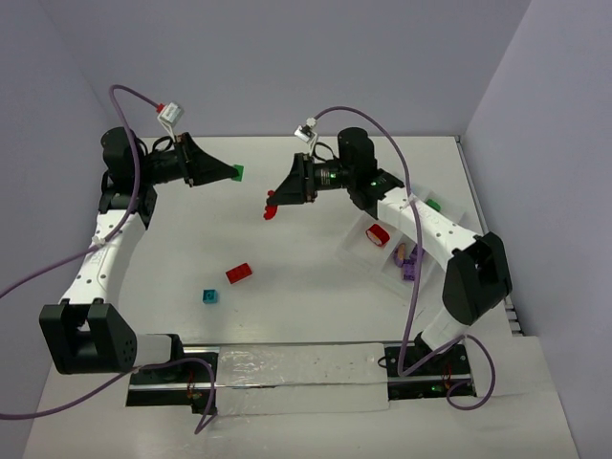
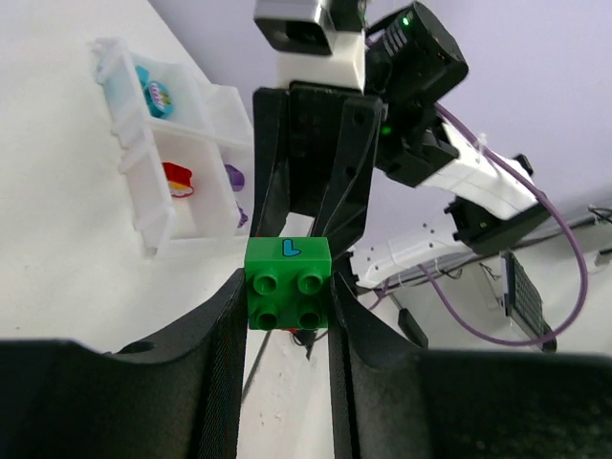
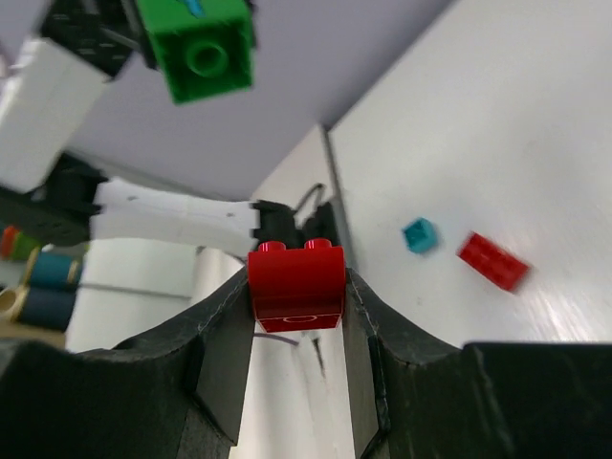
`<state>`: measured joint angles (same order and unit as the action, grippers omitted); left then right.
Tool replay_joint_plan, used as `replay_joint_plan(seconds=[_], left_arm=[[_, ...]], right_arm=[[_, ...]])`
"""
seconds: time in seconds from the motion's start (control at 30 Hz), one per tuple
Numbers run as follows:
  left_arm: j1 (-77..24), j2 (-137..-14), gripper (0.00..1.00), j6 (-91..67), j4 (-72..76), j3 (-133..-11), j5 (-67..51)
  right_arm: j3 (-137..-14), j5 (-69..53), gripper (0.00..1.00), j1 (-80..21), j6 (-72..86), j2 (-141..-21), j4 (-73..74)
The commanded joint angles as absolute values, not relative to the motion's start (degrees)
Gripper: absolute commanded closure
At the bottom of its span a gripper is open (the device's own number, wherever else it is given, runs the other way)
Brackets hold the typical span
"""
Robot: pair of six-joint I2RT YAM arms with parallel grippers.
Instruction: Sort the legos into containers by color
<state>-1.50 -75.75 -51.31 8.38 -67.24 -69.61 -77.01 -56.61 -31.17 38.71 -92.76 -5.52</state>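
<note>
From above, the left fingers (image 1: 222,172) pinch a green brick (image 1: 238,173) in the air over the far left of the bench (image 1: 287,325). The right fingers (image 1: 284,196) pinch a red brick (image 1: 271,206) just right of it. The two tips face each other, near but apart.

Only this view gives the whole layout. The tray (image 1: 352,251) lies skewed at the right, close to the bench's right edge and partly under the right arm (image 1: 430,225). A red piece (image 1: 379,234), purple pieces (image 1: 411,263) and a green piece (image 1: 433,204) sit in separate compartments. A loose red brick (image 1: 239,273) and a teal brick (image 1: 209,295) lie near each other at near left-centre, not touching. Open bench spreads between them and the tray.

The left wrist view adds what the arm hides from above: a teal piece (image 2: 153,93) in the tray's far compartment. It also shows the green brick's four studs and a blue mark on its top face. Walls close the bench on the left, far and right sides.

The right wrist view shows the red brick's two studs and a pale ring on its face, clamped squarely between both fingers. The green brick is a blur at upper left, and both loose bricks lie on the bench beyond.
</note>
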Motion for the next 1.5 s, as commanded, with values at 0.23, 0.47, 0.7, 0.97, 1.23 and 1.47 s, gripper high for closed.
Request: replay_joint_plan(seconds=[0.23, 0.47, 0.7, 0.97, 1.23, 1.47], left_arm=[[-0.21, -75.33, 1.00, -27.23, -29.81, -76.03, -37.89], [-1.24, -76.59, 1.00, -28.57, -27.34, -72.23, -40.33], [-5.96, -76.48, 1.00, -23.99, -32.90, -76.03, -32.49], [-6.33, -76.30, 1.00, -25.41, -32.35, -74.97, -31.57], [-6.76, -76.98, 1.00, -25.84, -32.26, -75.23, -31.12], [-7.24, -77.36, 1.00, -26.35, -32.20, -75.74, -30.94]], right_arm=[[-61.84, -2.70, 1.00, -18.61, 21.85, -69.03, 31.28], [-57.48, 8.48, 0.97, -12.66, 23.13, -67.89, 31.69], [-60.82, 7.10, 0.96, -12.49, 20.96, -77.15, 30.03], [-57.71, 3.38, 0.86, -12.57, 22.31, -80.09, 26.00], [-57.21, 2.11, 0.82, -13.43, 21.54, -82.31, 25.31], [-57.39, 3.12, 0.65, -16.16, 21.83, -84.67, 25.30]])
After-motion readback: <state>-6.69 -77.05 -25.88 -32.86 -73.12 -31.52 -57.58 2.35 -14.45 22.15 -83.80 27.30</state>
